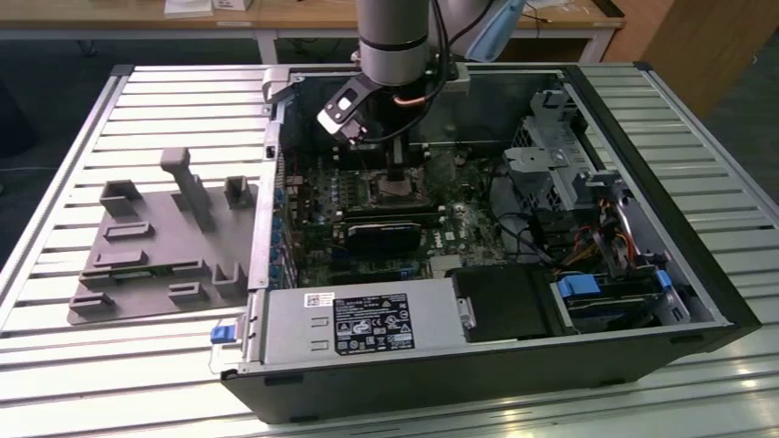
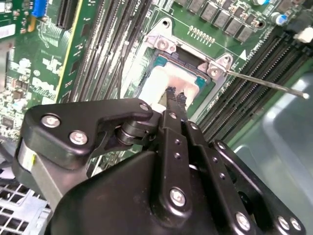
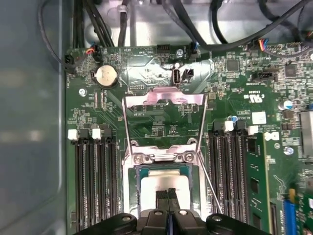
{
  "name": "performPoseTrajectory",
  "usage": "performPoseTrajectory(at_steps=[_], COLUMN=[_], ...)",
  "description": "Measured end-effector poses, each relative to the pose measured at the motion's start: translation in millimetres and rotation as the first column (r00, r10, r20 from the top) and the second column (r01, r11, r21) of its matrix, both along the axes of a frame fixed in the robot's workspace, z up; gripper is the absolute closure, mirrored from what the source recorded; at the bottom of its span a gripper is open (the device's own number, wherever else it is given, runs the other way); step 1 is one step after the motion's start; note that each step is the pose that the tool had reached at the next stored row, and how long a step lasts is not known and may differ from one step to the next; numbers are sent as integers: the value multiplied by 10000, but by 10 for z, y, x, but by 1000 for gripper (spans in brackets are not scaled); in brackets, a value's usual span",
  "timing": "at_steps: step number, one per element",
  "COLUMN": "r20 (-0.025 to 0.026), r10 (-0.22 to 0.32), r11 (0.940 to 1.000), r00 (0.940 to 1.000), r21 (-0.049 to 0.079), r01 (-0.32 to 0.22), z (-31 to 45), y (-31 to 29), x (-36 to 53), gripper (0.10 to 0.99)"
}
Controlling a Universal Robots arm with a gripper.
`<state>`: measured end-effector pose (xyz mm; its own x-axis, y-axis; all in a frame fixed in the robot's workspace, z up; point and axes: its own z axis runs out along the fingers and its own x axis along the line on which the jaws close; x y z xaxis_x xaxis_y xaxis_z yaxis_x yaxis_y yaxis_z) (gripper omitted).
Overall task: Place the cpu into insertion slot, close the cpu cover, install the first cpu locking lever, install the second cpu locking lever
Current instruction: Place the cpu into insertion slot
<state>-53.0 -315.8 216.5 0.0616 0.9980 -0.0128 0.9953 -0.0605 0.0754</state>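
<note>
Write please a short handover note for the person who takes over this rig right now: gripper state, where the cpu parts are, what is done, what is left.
Gripper: shut, tips at the metal top of the cpu, nothing seen between them.
Cpu: lies flat in the insertion slot.
Cpu cover: open, flipped back away from the slot.
Locking lever: one thin rod sticks out free beside the slot, not latched.
Done: cpu placed.
Left: close the cover, install both levers.
</note>
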Motion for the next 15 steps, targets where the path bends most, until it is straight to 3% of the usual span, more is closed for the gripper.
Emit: performPoseTrajectory(at_steps=[15], r20=[0], r10=[0], r11=[10000], r00=[10000], r21=[-1], r01=[0], z=[329], y=[0], x=[0], gripper=[984])
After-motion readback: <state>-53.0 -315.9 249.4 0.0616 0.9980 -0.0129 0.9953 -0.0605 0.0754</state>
